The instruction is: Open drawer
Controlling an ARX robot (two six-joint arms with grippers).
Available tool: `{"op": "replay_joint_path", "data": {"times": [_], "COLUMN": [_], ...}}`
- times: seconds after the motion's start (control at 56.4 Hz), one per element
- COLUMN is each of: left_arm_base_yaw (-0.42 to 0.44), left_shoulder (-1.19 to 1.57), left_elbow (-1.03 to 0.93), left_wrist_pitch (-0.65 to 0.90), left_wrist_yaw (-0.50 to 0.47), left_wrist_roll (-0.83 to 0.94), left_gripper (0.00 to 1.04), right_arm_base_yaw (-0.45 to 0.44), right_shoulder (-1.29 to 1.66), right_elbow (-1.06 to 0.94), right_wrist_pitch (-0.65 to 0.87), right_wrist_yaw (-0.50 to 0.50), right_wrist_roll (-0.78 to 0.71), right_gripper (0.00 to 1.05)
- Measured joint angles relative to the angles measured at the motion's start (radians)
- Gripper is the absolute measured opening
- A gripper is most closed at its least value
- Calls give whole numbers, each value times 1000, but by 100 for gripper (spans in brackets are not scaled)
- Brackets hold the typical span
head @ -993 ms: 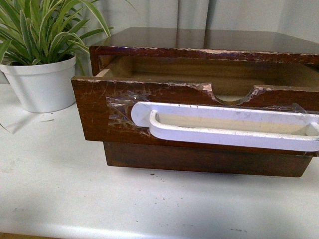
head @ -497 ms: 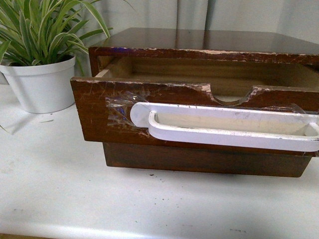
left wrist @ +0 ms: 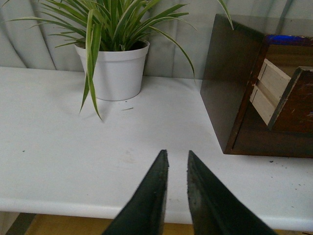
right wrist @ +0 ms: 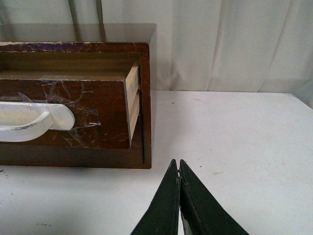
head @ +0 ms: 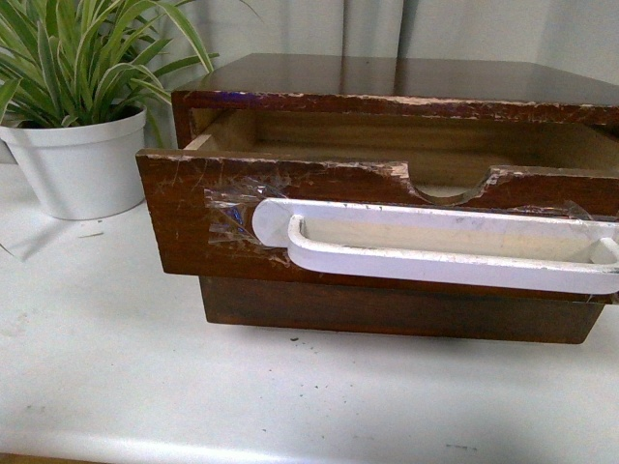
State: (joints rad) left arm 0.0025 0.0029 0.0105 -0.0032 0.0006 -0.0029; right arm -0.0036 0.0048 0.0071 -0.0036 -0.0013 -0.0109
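Clearly, the drawer (head: 193,222) stands pulled partway out of its dark wooden cabinet (head: 387,75) on the white tabletop (head: 145,387), its taped white handle (head: 435,246) below the chipped notch (head: 450,188), and a potted spider plant (head: 77,145) sits at the cabinet's 9 o'clock. Off the drawer, the left pincer (left wrist: 177,166) hovers over the tabletop with a narrow gap between its jaws. Likewise free, the right pincer (right wrist: 178,169) has its jaws pressed together at the cabinet's 3 o'clock side, holding nothing.
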Motion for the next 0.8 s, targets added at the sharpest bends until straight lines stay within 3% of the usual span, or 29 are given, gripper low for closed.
{"op": "replay_joint_path", "data": {"times": [0.142, 0.195, 0.479, 0.55, 0.798], "left_arm_base_yaw": [0, 0, 0, 0, 0], "left_shoulder": [0, 0, 0, 0, 0], "left_elbow": [0, 0, 0, 0, 0], "left_wrist_pitch": [0, 0, 0, 0, 0], "left_wrist_yaw": [0, 0, 0, 0, 0], "left_wrist_roll": [0, 0, 0, 0, 0], "left_gripper": [40, 52, 99, 98, 98], "right_arm_base_yaw": [0, 0, 0, 0, 0], "right_shoulder": [0, 0, 0, 0, 0], "right_elbow": [0, 0, 0, 0, 0], "right_wrist_pitch": [0, 0, 0, 0, 0], "right_wrist_yaw": [0, 0, 0, 0, 0], "right_wrist_roll": [0, 0, 1, 1, 1], "right_gripper": [26, 39, 86, 97, 96]}}
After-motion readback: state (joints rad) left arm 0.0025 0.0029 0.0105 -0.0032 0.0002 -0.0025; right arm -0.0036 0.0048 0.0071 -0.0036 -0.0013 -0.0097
